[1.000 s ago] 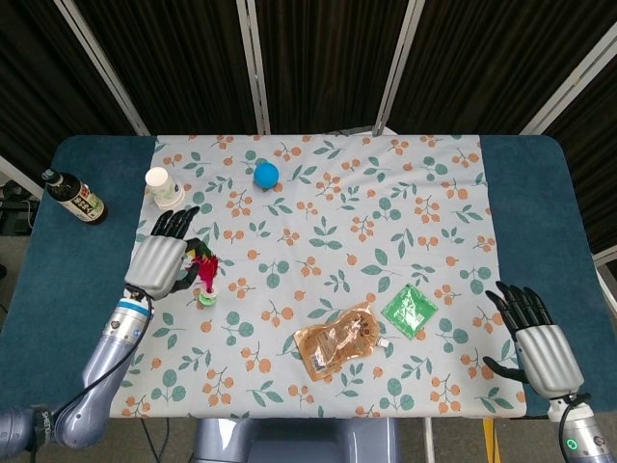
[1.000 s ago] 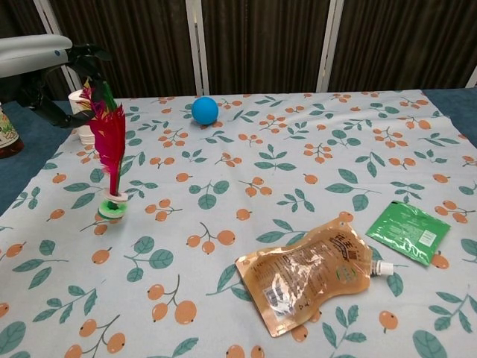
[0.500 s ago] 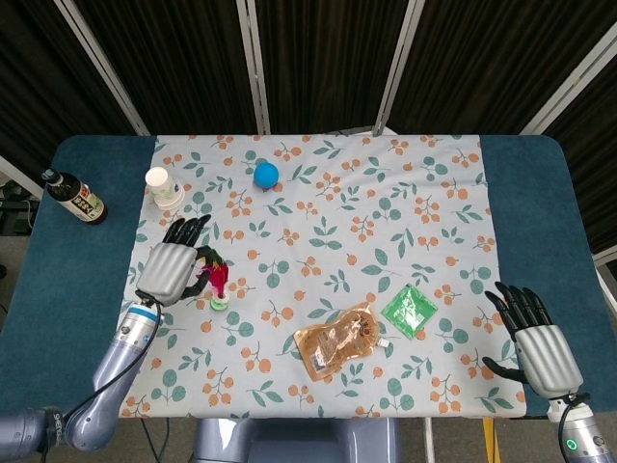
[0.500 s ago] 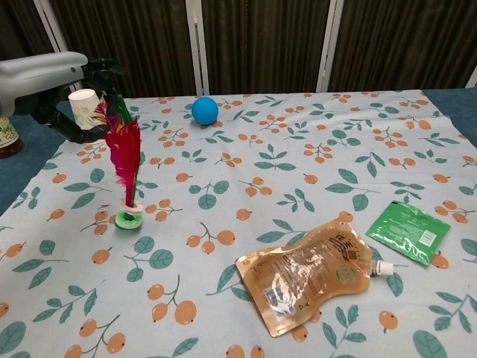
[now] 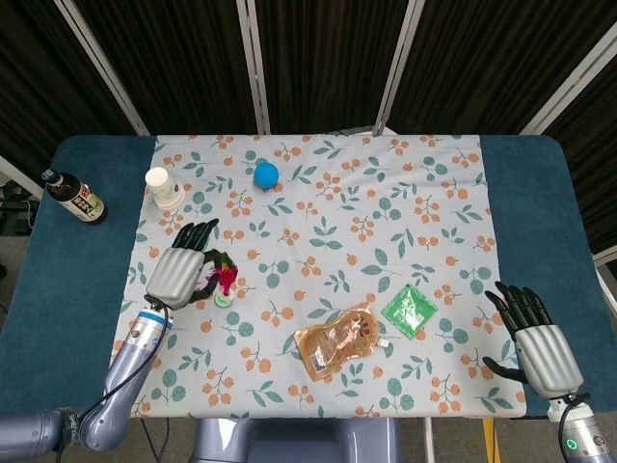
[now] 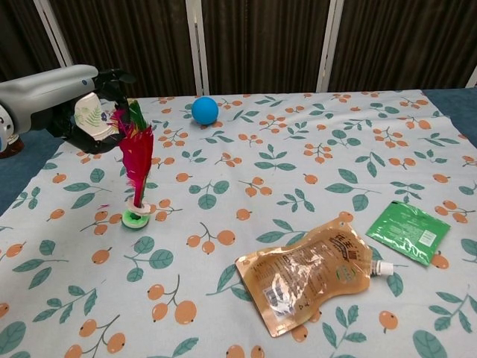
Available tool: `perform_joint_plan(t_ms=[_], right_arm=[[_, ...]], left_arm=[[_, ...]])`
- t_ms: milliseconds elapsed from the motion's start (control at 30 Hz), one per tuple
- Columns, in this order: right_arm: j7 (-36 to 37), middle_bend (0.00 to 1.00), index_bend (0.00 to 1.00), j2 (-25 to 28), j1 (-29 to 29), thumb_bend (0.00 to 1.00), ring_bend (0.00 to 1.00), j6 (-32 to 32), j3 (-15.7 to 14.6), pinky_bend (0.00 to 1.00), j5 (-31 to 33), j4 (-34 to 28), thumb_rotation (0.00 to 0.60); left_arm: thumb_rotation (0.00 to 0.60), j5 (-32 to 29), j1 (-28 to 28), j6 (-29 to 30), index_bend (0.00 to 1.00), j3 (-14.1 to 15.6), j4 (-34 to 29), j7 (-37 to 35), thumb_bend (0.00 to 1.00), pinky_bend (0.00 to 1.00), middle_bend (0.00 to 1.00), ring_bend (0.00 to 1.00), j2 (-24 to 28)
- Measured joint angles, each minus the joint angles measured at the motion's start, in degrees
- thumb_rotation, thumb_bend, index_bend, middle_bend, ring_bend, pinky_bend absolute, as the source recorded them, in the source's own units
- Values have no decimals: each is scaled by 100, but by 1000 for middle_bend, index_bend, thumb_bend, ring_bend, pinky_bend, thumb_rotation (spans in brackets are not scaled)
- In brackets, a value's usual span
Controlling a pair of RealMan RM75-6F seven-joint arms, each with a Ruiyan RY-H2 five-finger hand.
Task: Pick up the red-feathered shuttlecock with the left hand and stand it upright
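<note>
Our left hand [image 5: 178,274] pinches the top feathers of the red-feathered shuttlecock [image 6: 137,170], which stands upright with its green base on the patterned cloth [image 5: 328,193] at the left side of the surface [image 5: 525,183]. Just behind our hand sits a paper cup [image 5: 162,186], and further off a blue ball [image 6: 204,110]. Our right hand [image 5: 538,340] rests spread and empty at the surface's near right corner, to the right of the brown pouch [image 6: 307,274] and green sachet [image 6: 408,231].
</note>
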Motion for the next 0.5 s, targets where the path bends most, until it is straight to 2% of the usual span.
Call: perform_joint_plan(t_ms=[500], right_arm=[[-37, 0, 85, -12, 0, 45, 0, 0, -4, 0, 3, -5, 600]], left_arm=[[600, 412, 410, 144, 350, 294, -584, -312, 414, 0, 0, 0, 550]])
